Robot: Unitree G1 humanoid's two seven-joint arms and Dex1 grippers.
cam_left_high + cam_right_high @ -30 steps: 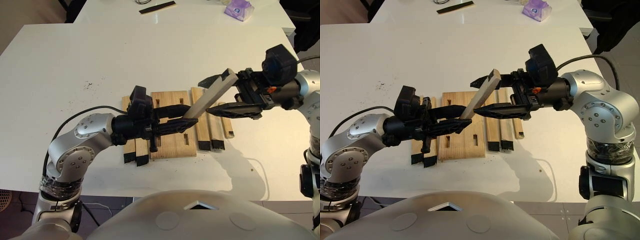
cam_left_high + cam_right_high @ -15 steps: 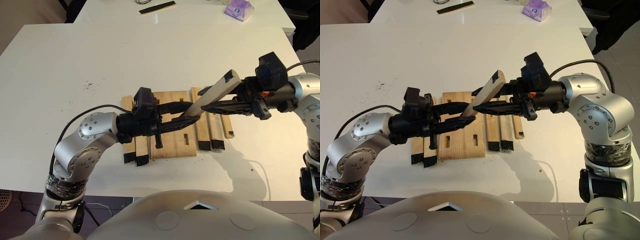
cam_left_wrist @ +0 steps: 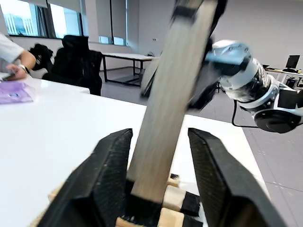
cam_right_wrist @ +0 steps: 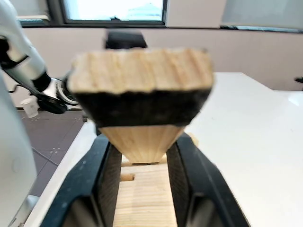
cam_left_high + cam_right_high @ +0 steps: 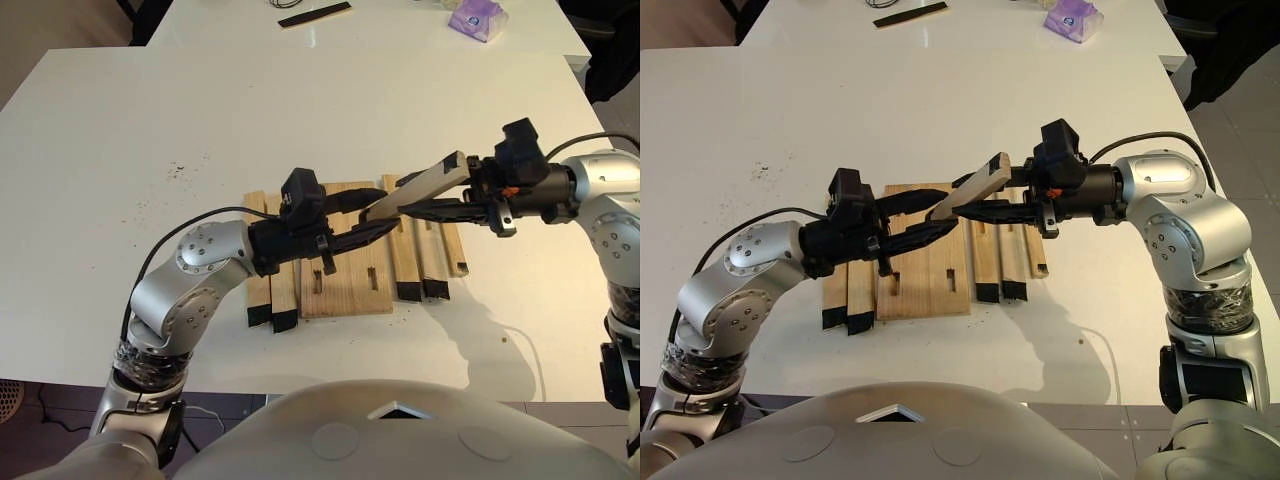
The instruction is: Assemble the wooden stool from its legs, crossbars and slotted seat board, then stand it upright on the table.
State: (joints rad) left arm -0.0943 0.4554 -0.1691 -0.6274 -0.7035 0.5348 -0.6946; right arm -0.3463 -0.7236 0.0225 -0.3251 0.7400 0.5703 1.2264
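Note:
A pale wooden leg (image 5: pixel 428 183) with black-tipped ends hangs tilted above the slotted seat board (image 5: pixel 345 288), which lies flat on the white table (image 5: pixel 150 110). My right gripper (image 5: pixel 415 198) is shut on the leg's middle; both fingers press its sides in the right wrist view (image 4: pixel 142 146). My left gripper (image 5: pixel 390 210) is open around the leg's lower end. A gap shows beside the leg (image 3: pixel 175 94) in the left wrist view. More black-tipped wooden pieces lie left (image 5: pixel 270 300) and right (image 5: pixel 420 265) of the board.
A second white table behind carries a purple packet (image 5: pixel 476 17) and a black strip (image 5: pixel 314 14). Dark specks (image 5: pixel 180 170) dot the table left of the parts. Bare table surface surrounds the wooden pieces, and the front edge runs close below them.
My right gripper closed on the leg, having been wide open around it. My left gripper, which held the lower end, has spread its fingers. The leg now lies flatter.

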